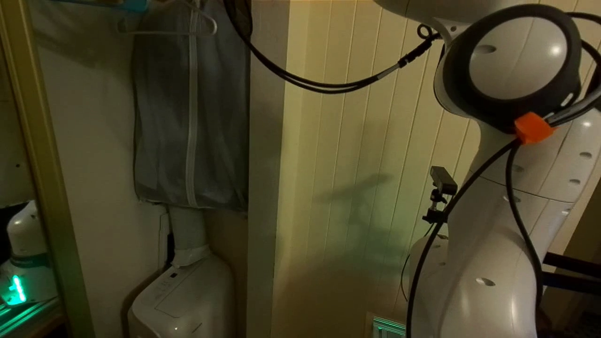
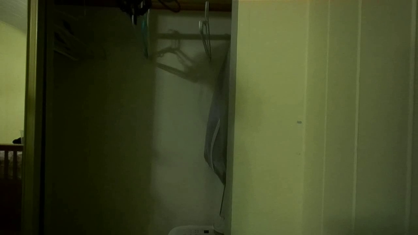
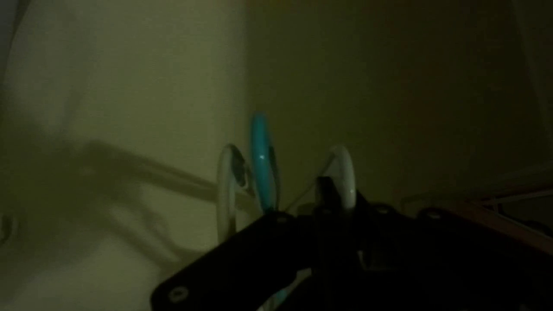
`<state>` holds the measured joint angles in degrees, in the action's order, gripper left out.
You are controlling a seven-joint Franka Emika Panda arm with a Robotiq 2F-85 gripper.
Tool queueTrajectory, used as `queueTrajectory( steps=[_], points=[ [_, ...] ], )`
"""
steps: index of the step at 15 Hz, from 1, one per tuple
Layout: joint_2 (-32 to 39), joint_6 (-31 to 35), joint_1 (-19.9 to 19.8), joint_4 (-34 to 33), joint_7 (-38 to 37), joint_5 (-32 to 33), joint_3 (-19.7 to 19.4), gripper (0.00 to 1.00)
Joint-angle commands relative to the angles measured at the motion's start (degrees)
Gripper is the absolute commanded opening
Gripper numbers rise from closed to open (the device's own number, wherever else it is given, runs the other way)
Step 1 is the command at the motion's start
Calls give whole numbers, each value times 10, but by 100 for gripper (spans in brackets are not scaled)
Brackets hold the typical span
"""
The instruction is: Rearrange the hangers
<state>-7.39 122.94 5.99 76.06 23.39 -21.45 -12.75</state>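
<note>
In the wrist view a white hanger (image 3: 347, 175) stands between the two dark fingertips of my gripper (image 3: 344, 196), which appear closed on it. To their left hang a turquoise hanger (image 3: 260, 160) and another white hanger (image 3: 224, 190), both partly hidden by the gripper. In an exterior view the dark gripper (image 2: 134, 7) is cut by the top edge, near the turquoise hanger (image 2: 145, 36); pale hangers (image 2: 205, 36) hang to the right. A white hanger (image 1: 171, 33) and part of a blue one (image 1: 136, 5) also show in an exterior view, where the gripper is out of frame.
A grey garment bag (image 1: 162, 117) hangs in the closet beside the wall edge (image 1: 265, 164). A white appliance (image 1: 188, 300) stands below it. A door frame (image 1: 35, 117) bounds the closet. Black cables (image 1: 324, 88) loop from the arm. The closet interior is dark.
</note>
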Motion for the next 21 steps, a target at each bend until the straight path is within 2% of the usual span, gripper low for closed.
queueTrajectory(
  steps=[1, 2, 11, 12, 14, 16, 19, 21],
  points=[
    [41, -36, -34, -58, -26, -14, 17, 6],
    [42, -36, -16, -59, -31, -5, 1, 6],
    [34, -64, -15, -49, -40, 29, 6, 7],
    [33, -54, -16, -49, -41, 29, 6, 32],
    [25, 38, -18, -39, -49, 64, 11, 37],
    [20, 99, -18, -38, -51, 92, 12, 51],
    [11, 150, -16, -40, -51, 127, 13, 72],
    [8, 165, -9, -45, -27, 114, 15, 86]
  ],
)
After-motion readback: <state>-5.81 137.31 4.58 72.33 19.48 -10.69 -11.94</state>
